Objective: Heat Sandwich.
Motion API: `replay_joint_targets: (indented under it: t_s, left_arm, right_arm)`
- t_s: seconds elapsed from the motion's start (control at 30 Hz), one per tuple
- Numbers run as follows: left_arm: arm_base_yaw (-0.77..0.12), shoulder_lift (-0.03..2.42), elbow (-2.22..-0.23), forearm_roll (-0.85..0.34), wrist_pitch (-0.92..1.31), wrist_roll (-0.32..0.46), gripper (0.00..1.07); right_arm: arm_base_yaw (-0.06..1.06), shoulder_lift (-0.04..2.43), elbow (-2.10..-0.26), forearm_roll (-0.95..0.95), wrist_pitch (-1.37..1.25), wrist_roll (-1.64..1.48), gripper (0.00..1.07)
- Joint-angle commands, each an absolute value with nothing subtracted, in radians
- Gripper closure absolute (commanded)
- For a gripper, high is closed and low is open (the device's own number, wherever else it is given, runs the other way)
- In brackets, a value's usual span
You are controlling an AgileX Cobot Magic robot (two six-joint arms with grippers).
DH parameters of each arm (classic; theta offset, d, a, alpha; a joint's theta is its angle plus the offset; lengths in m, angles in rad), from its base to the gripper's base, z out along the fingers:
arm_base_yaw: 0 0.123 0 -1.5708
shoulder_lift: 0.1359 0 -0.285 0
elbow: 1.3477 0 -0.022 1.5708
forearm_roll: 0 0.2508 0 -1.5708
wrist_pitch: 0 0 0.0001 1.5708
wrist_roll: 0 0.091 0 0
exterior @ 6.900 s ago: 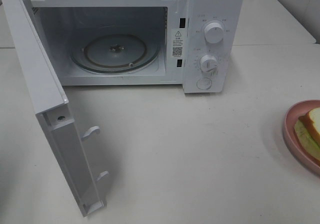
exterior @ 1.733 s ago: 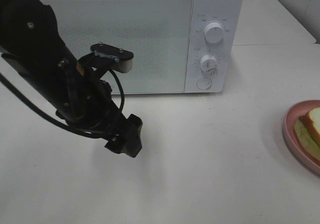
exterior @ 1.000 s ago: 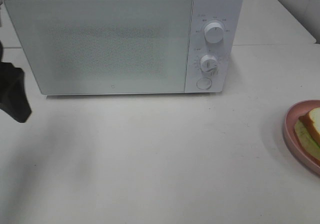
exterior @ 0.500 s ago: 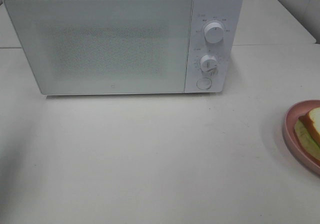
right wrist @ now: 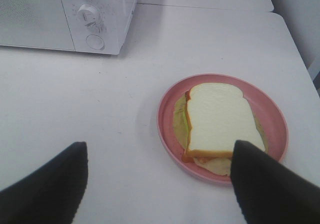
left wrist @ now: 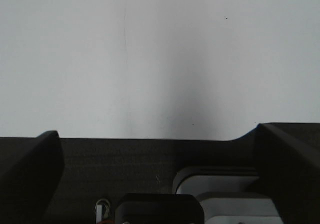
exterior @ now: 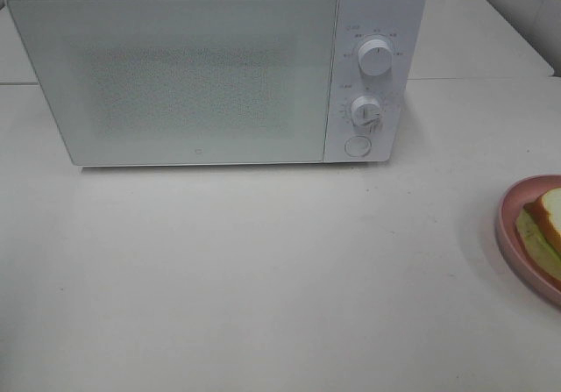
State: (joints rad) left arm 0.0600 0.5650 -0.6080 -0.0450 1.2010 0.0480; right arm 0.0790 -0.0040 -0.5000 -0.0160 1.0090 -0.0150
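Observation:
The sandwich [right wrist: 216, 120], white bread with a tan crust and pale green filling, lies on a round pink plate [right wrist: 170, 99]. In the exterior high view the sandwich [exterior: 545, 226] and plate [exterior: 507, 210] sit at the table's right edge, cut off by the frame. My right gripper [right wrist: 157, 149] hovers above and short of the plate, open and holding nothing. My left gripper [left wrist: 157, 134] is open over bare white table. Neither arm shows in the exterior high view. The white microwave [exterior: 193, 67] stands at the back with its door shut.
The microwave's two knobs [exterior: 374, 57] and round button [exterior: 357, 146] are on its right panel, also seen as the panel [right wrist: 92, 21] in the right wrist view. White tabletop [exterior: 263, 269] stretches between microwave and plate. A table seam runs behind the microwave's right side.
The microwave door, open at first, is now shut. My left arm stood in front of the door, then drew back to the left and out of the exterior view. The sandwich has not moved.

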Motion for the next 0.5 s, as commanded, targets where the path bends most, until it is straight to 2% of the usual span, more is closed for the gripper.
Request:
replay_joint_targets:
  t_s: [0.03,0.2,0.5]
  left_arm:
    - [0.061,0.392,-0.562,-0.035,1.165,0.046,0.09]
    - [0.061,0.215,-0.551,-0.035,1.126,0.019,0.09]
    - [0.058,-0.037,-0.516,-0.033,1.067,0.02,0.09]
  right_arm:
    - [0.071,-0.029,-0.498,-0.023,0.997,-0.008,0.31]
    - [0.071,-0.029,-0.498,-0.023,0.997,-0.008,0.31]
    - [0.071,-0.029,-0.498,-0.023,0.997,-0.008,0.31]
